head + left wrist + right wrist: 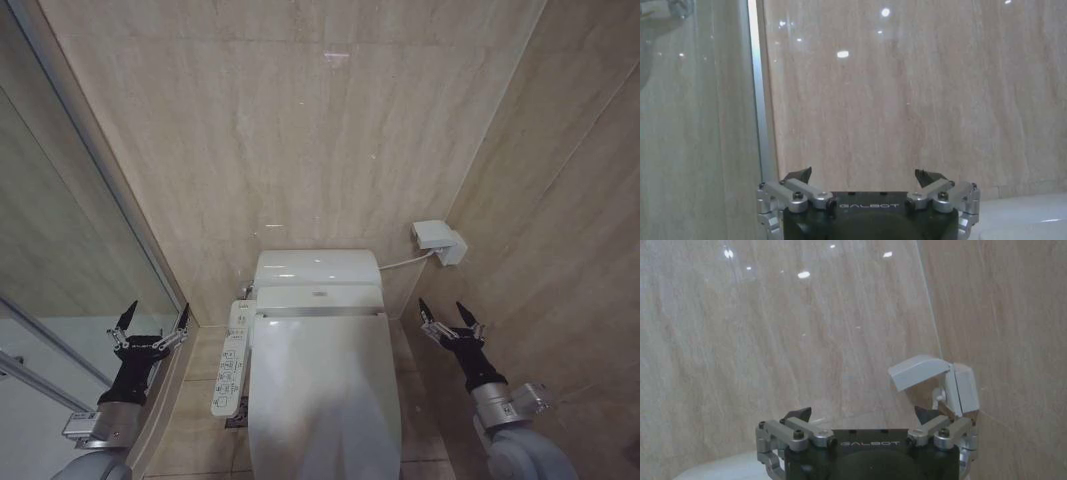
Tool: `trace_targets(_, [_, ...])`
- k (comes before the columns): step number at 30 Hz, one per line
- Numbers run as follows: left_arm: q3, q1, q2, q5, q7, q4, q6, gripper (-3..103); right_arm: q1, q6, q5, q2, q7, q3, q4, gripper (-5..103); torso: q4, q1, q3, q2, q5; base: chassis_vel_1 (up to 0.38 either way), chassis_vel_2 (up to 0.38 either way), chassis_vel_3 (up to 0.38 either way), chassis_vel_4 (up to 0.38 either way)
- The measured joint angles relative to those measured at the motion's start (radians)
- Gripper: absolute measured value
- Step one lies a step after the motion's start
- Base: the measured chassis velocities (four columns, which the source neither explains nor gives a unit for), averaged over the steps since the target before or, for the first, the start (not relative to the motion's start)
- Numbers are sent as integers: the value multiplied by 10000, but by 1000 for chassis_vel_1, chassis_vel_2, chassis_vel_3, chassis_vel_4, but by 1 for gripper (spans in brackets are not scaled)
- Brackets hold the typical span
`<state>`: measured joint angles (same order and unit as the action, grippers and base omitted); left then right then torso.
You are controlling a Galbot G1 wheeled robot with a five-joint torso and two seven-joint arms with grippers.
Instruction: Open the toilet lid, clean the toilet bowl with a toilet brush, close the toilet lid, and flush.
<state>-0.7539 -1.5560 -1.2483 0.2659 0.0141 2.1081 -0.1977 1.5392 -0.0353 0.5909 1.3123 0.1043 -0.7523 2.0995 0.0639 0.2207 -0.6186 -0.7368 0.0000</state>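
Now toilet lid [322, 390] shut, between left hand [153, 317], right hand [449, 313].

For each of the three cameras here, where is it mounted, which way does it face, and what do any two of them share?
Head view: on the robot's head, looking down at the closed toilet lid; shows the left end effector and right end effector, both open and empty.
Left wrist view: on the left wrist, facing the beige wall beside a glass panel; shows its own end effector.
Right wrist view: on the right wrist, facing the wall corner; shows its own end effector.
Shared: the head and right wrist views both show the white wall box.
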Motion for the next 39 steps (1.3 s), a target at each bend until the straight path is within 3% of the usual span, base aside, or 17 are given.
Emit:
trace_targets(26, [-9, -1, 8, -5, 5, -11, 7, 100, -2, 0, 0, 0, 0, 0, 0, 100, 0, 2, 0, 0, 0, 0, 0, 0, 0])
trace_targets(39, [-9, -2, 9, -1, 3, -11, 8, 100, 1, 0, 0, 0, 0, 0, 0, 100, 1, 0, 0, 0, 2, 136, -140, -143, 146])
